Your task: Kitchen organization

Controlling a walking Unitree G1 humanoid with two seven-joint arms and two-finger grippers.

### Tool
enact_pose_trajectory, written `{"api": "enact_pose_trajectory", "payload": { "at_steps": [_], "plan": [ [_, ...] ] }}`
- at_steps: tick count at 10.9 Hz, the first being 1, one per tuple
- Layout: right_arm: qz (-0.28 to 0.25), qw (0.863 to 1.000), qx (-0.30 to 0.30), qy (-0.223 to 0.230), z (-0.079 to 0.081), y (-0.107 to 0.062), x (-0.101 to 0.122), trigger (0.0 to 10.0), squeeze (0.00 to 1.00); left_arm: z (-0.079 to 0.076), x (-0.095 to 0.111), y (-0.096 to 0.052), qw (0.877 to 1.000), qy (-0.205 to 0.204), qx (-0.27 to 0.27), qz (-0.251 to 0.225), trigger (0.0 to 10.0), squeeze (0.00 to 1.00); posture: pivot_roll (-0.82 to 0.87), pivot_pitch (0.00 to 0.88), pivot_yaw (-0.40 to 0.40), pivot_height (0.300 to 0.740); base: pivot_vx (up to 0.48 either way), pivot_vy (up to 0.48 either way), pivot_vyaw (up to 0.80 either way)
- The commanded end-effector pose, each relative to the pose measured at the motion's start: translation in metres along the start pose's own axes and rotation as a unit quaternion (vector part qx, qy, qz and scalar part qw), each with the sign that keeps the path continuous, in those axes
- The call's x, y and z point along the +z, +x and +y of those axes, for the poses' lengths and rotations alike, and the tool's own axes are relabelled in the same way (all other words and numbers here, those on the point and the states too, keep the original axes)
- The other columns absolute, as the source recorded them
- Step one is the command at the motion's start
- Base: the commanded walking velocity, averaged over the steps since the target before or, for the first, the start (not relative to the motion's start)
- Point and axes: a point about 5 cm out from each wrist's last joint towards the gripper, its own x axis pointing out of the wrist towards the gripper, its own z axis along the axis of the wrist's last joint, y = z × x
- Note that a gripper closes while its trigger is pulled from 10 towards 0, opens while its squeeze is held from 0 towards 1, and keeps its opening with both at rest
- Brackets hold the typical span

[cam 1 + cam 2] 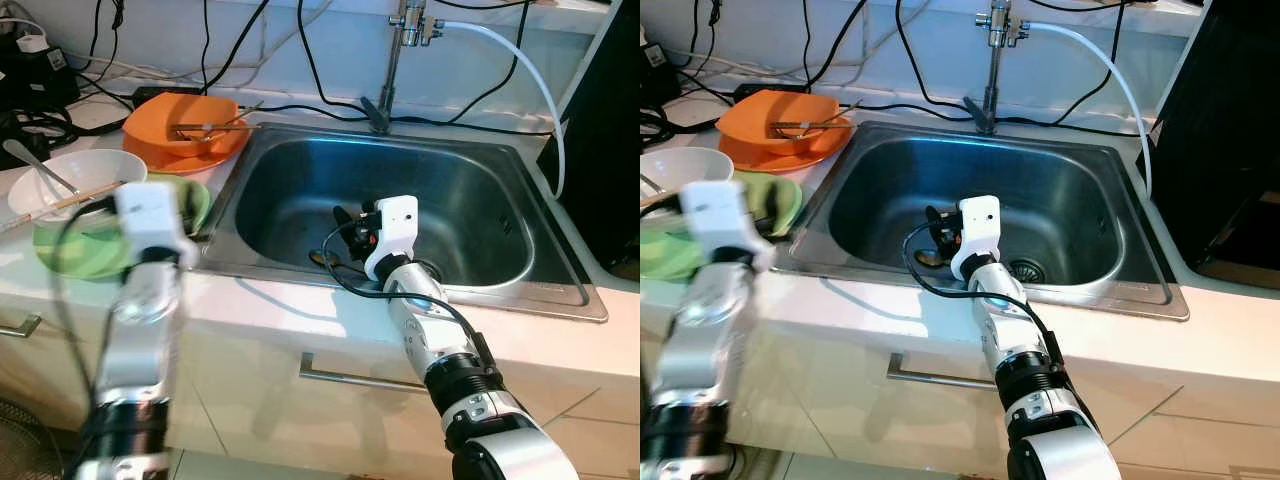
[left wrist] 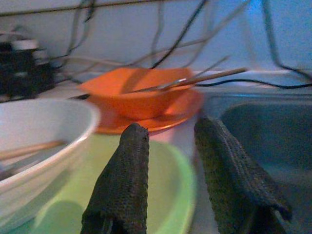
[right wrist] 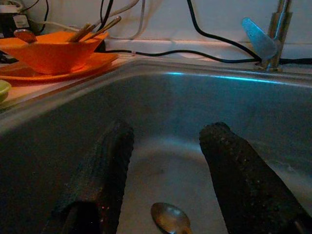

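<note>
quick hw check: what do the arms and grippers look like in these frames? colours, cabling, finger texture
Both arms are silver tubes with black joint collars and a white boxy wrist housing. A black cable loops along the right arm. The left gripper and right gripper each have two long black fingers with a coarse, knit-like textured surface.

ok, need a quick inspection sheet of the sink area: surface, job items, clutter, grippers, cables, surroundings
Surface: pale countertop around a steel sink; a drain shows in the basin floor.
Job's things: spoon lying on the sink floor; orange bowl with utensils across it, on an orange plate; white bowl holding a spoon and chopsticks, on a green plate.
Clutter: black power adapters and tangled cords on the counter at back left.
Grippers: right gripper open, down in the basin, spoon below its fingers; left gripper open, over the green plate beside the white bowl.
Cables: black cables along the back wall; white hose from the faucet.
Surroundings: drawer handle below; dark appliance at right.
</note>
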Motion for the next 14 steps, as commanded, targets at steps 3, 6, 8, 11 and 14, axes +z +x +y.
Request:
{"api": "enact_pose_trajectory", "payload": {
  "at_steps": [3,6,8,11,14],
  "plan": [
    [0.010,1.000,-0.011,0.006,-0.004,-0.003,-0.005,10.0,0.00,0.000,0.007,-0.003,1.000,0.006,0.003,-0.023,10.0,0.00,0.23,0.035,-0.005,0.740,0.000,0.000,0.00],
    [0.010,1.000,-0.009,0.008,-0.002,-0.002,-0.005,10.0,0.00,0.036,-0.011,-0.026,0.998,0.029,0.059,0.014,10.0,0.00,0.24,0.036,-0.006,0.740,0.000,0.000,0.00],
    [0.011,1.000,-0.007,0.008,-0.002,-0.001,-0.005,10.0,0.00,0.054,-0.010,-0.035,0.995,0.039,0.094,0.016,10.0,0.00,0.24,0.034,-0.008,0.740,0.000,0.000,0.00],
    [0.011,1.000,-0.004,0.007,-0.002,-0.001,-0.005,10.0,0.00,0.070,-0.013,-0.047,0.991,0.050,0.123,0.028,10.0,0.00,0.25,0.026,-0.017,0.740,0.000,0.000,0.00],
    [0.010,1.000,0.000,0.005,-0.001,0.000,-0.003,10.0,0.00,0.080,-0.017,-0.055,0.987,0.059,0.144,0.037,10.0,0.00,0.26,0.018,-0.021,0.740,0.000,0.000,0.00]
  ]
}}
